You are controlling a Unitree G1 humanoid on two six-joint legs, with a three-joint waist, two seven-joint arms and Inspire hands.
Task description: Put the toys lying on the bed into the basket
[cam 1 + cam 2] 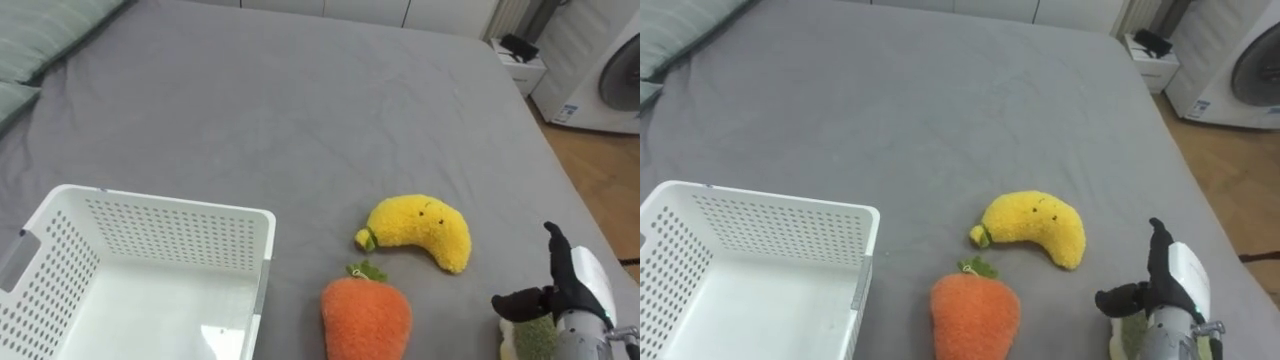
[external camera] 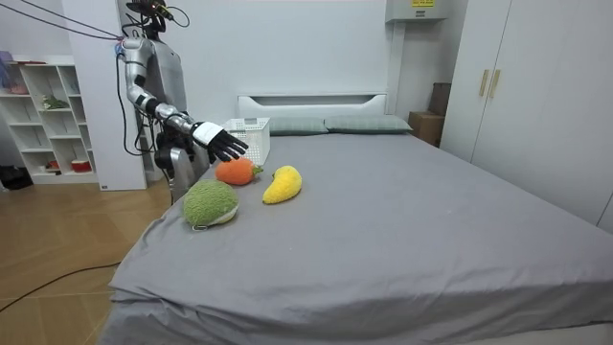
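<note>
The right hand (image 1: 580, 285) hung at the lower right of the frame with its fingers straight and spread, holding nothing, over a green toy (image 1: 530, 335). The banana (image 1: 420, 230) and the carrot (image 1: 365, 315) lay close together on the bed (image 1: 300, 100) at lower centre. The white basket (image 1: 160, 205) sat at the lower left.
</note>
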